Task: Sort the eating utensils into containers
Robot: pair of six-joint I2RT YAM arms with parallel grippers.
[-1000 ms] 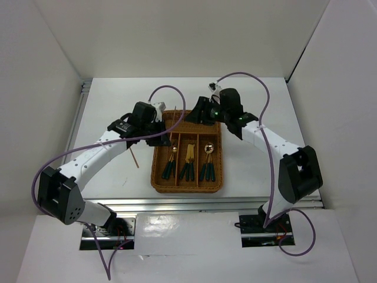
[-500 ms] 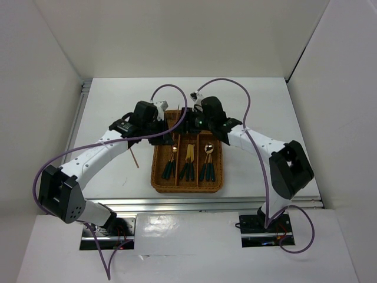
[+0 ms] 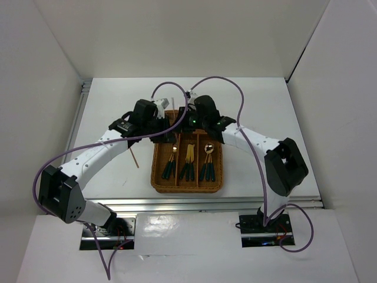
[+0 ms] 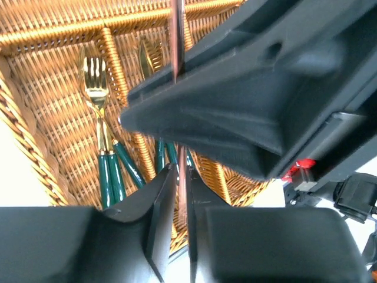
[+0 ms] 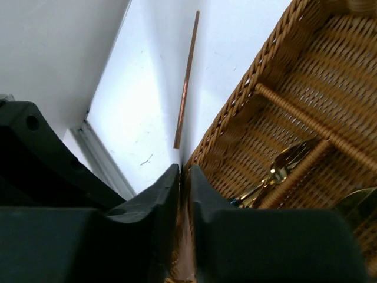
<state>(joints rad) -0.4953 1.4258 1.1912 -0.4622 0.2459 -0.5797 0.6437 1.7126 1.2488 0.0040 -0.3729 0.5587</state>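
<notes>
Over tray (image 3: 156,171), left claw (image 4: 181,172) and right claw (image 5: 183,172) meeting, pinching chopstick (image 4: 176,41)

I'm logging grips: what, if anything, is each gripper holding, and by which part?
One chopstick, on its shaft: left gripper pinches it, right gripper grips it farther along.

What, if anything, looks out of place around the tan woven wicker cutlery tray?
One thin reddish-brown chopstick lies on the white table left of the tan woven wicker tray, outside every slot. A second chopstick seems pinched by the left gripper and the right gripper at once, over the tray's far end.
</notes>
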